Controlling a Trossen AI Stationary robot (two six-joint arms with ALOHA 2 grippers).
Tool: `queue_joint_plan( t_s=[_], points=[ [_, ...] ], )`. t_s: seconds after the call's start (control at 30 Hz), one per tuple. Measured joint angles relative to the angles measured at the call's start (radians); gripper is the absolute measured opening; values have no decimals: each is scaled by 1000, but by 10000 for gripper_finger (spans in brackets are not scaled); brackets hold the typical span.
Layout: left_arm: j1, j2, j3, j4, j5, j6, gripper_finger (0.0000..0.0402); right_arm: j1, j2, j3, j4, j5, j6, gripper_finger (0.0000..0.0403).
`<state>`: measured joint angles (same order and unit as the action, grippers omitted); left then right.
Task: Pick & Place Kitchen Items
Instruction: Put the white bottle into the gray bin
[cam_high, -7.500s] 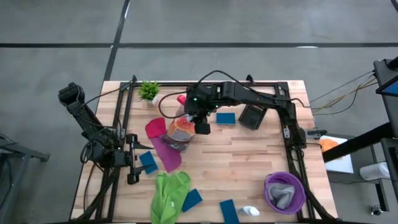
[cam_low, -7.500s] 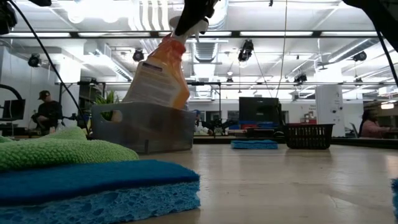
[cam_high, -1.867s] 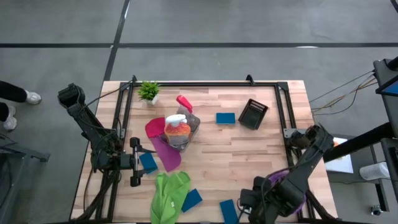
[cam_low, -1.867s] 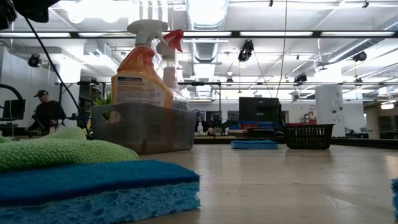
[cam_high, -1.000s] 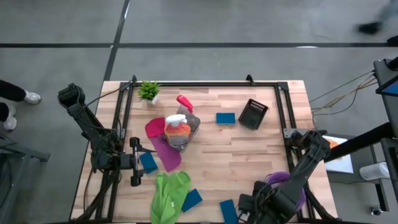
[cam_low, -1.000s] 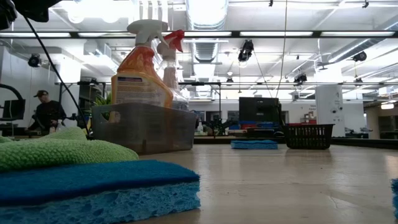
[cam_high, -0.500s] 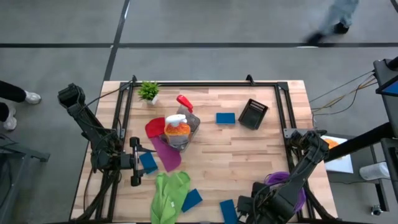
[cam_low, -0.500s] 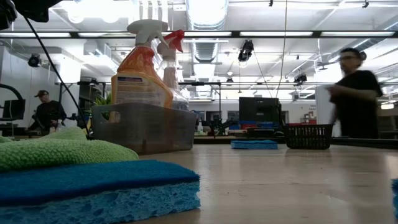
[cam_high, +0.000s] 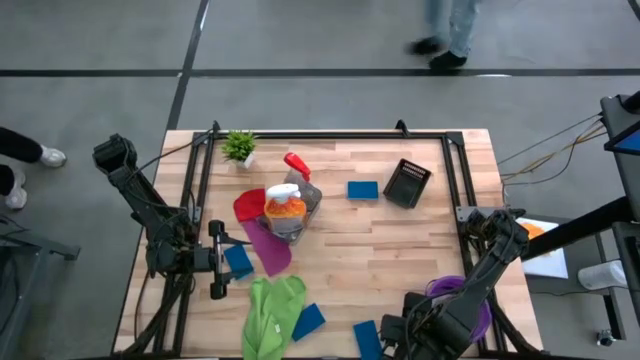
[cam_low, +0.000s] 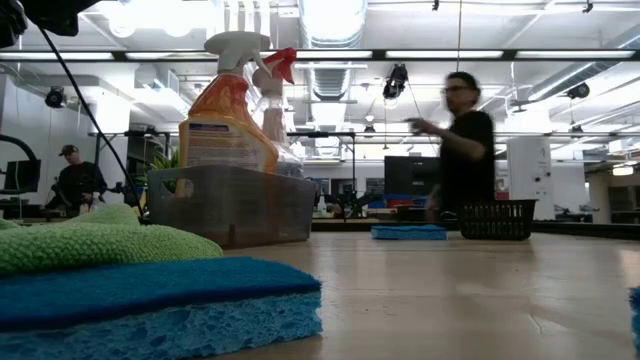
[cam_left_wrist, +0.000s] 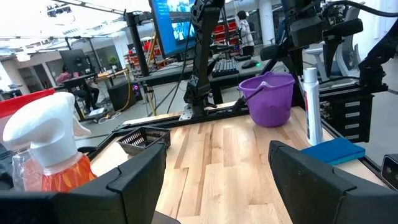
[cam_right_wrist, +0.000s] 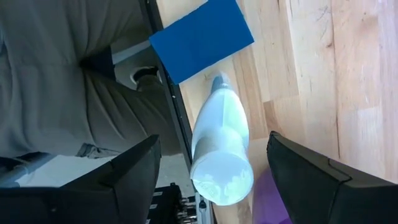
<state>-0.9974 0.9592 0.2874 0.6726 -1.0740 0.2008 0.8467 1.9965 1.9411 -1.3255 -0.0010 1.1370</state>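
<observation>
- The orange spray bottle (cam_high: 285, 207) stands upright in a clear grey bin (cam_high: 296, 212) a little left of the counter's middle; it has a white trigger head and a printed label, and its orange body narrows toward the neck.
- A smaller bottle with a red top (cam_high: 296, 165) stands in the same bin on the side toward the far edge.
- A magenta cloth (cam_high: 266, 245) and a red cloth (cam_high: 248, 204) lie touching the bin on its left side.
- A green cloth (cam_high: 270, 309) lies crumpled at the near edge, left of centre, with a blue sponge (cam_high: 308, 321) just beside it.
- Another blue sponge (cam_high: 363, 189) lies flat between the bin and a small black basket (cam_high: 407, 183) toward the far right corner.
- The white-topped bottle (cam_right_wrist: 221, 144) is pale with a slim neck; the left wrist view shows it upright at the near edge, just beside a blue sponge (cam_right_wrist: 201, 39).
- The right gripper (cam_high: 395, 335) hangs above that bottle at the near edge, jaws spread wide and holding nothing.
- The left gripper (cam_high: 214, 260) waits at the left edge, jaws apart, with a blue sponge (cam_high: 238, 261) just beside it.
- A purple bucket (cam_left_wrist: 271, 98) sits near the near right corner.
- A person (cam_low: 462, 150) shows in the room beyond the far edge.
</observation>
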Motion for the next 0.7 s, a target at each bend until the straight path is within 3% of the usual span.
queue_joint_plan(
  t_s=[0.2, 0.53, 0.7],
  points=[
    [0, 0, 0, 0, 0, -11, 282, 0, 0, 0, 0, 0, 0, 264],
    [0, 0, 0, 0, 0, -11, 282, 0, 0, 0, -3, 0, -2, 113],
    [0, 0, 0, 0, 0, -11, 282, 0, 0, 0, 0, -4, -8, 108]
  ],
)
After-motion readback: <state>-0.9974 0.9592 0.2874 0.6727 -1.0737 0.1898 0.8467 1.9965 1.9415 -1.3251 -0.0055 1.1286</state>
